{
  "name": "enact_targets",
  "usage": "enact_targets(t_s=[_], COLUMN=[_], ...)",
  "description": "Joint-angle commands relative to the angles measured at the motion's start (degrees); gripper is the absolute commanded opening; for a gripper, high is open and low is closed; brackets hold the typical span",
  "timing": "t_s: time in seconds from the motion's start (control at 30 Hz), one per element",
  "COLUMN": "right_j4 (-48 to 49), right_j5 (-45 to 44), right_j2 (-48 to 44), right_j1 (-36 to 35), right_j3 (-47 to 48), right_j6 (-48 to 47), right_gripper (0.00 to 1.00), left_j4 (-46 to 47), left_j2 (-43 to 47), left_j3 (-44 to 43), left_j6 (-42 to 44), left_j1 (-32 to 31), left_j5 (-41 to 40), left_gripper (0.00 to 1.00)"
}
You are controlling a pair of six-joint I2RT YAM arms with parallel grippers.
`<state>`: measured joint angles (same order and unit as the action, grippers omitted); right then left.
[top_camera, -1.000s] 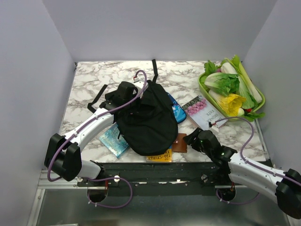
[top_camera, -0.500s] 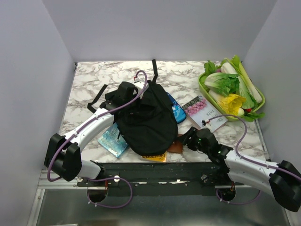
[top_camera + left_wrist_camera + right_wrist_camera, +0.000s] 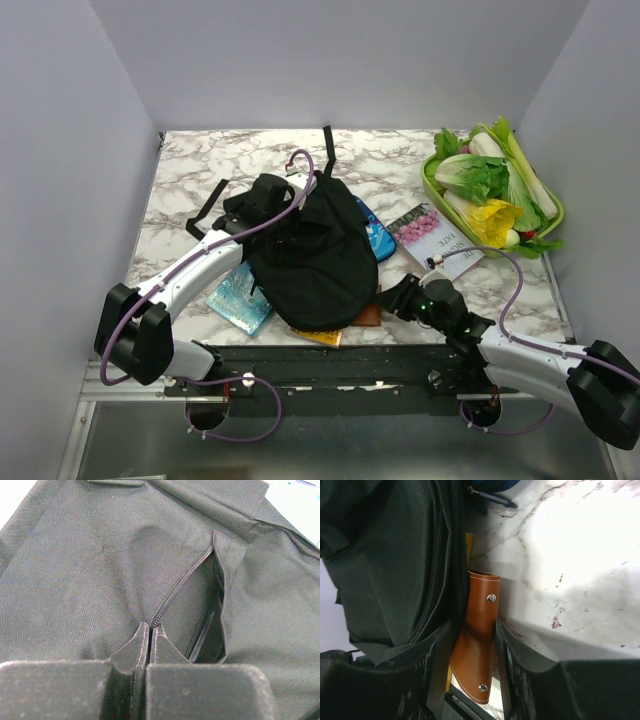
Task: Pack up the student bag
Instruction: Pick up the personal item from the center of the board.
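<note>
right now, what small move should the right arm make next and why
Probably close on the flat brown leather case and lift it: the right end effector straddles it beside the soft black fabric backpack, whose pocket the left end effector pinches open.

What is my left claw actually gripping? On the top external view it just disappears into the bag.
Observer: The left claw is shut on the student bag fabric, right at the end of its zipper.
Operator: Is that zipper open?
Observer: Partly. A gap beside the claw shows the dark inside.
Operator: And the right claw?
Observer: The right claw is open, with one finger on each side of the brown leather case. The case lies on the table against the bag's edge.
</note>
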<state>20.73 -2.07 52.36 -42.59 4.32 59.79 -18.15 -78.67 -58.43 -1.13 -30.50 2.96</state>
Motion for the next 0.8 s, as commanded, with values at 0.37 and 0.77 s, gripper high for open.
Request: enact_targets(t_s=[0.37, 0.77], right_j4=[12.1, 11.9], right_j5=[6.3, 7.9], right_j2=[1.7, 4.9], right_j1=[-0.3, -0.3], right_j3=[-6.4, -4.5], right_j6=[0.9, -2.0], right_gripper=[0.38, 0.29], left_j4=[0.5, 0.0], left_j2=[-0.1, -0.6], left_j3=[-2.7, -3.4], left_j6=[-1.0, -1.2], left_j1=[-1.0, -1.4], left_j5=[-0.9, -1.1], left_gripper=[0.00, 0.00])
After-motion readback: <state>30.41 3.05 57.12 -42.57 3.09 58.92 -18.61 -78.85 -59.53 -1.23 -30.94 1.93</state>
